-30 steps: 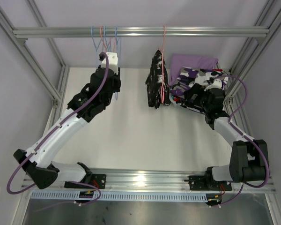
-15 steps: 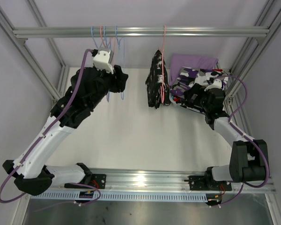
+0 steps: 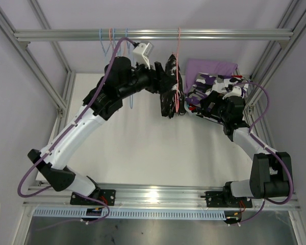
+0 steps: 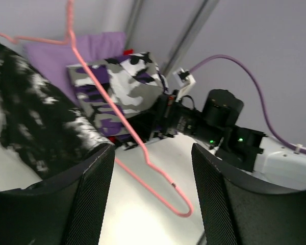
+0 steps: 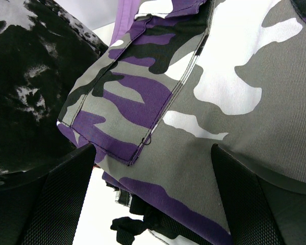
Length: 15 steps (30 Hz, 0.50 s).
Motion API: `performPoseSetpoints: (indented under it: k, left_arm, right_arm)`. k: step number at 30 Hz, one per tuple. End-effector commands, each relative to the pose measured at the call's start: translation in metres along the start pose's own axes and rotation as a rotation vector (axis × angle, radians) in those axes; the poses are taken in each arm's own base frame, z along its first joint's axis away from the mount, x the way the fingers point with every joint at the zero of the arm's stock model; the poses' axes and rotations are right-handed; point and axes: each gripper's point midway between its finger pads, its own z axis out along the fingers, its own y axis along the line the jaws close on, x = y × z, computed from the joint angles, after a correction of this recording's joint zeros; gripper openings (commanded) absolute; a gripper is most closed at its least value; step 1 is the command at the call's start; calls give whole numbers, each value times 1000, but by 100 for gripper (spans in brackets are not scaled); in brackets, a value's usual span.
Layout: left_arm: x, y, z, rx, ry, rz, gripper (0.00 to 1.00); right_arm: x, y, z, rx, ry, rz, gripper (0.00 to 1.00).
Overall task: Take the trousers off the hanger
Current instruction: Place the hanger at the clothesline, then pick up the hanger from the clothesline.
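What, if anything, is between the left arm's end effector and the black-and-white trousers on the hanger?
Nothing visible blocks it. The open left end effector is right beside the black-and-white trousers. Only the wire of the pink hanger they hang on crosses in front.

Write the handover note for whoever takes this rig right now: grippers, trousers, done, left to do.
Left gripper: open, beside the black-and-white trousers, not gripping them.
Right gripper: open, over the printed trousers.
Trousers: black-and-white pair hangs on the pink hanger; printed pair lies with the lilac trousers, piled at the table right rear.
Done: pile is off hangers; bare hangers on the bar.
To do: pull the black-and-white pair off its hanger.
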Motion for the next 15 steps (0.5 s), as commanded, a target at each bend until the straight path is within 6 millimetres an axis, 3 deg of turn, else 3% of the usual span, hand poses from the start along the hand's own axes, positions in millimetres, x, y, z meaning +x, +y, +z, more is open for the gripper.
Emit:
performPoseSetpoints:
  k: [1,4,8,15]
  left_arm:
    - [-11,-32,8,153,-24,-81,67]
    - [-9,-34,19,179,-25,-116,68]
    - [9,-23,38,147,27,-150,68]
    - [30,2,49,36,69,-148,68]
  right_arm:
    - [56,-19,-7,61,181,59,99]
    - [58,-21,-8,66,185,62,100]
    - [58,-21,-9,69,187,63,99]
    - [58,-22,-9,69,184,67,99]
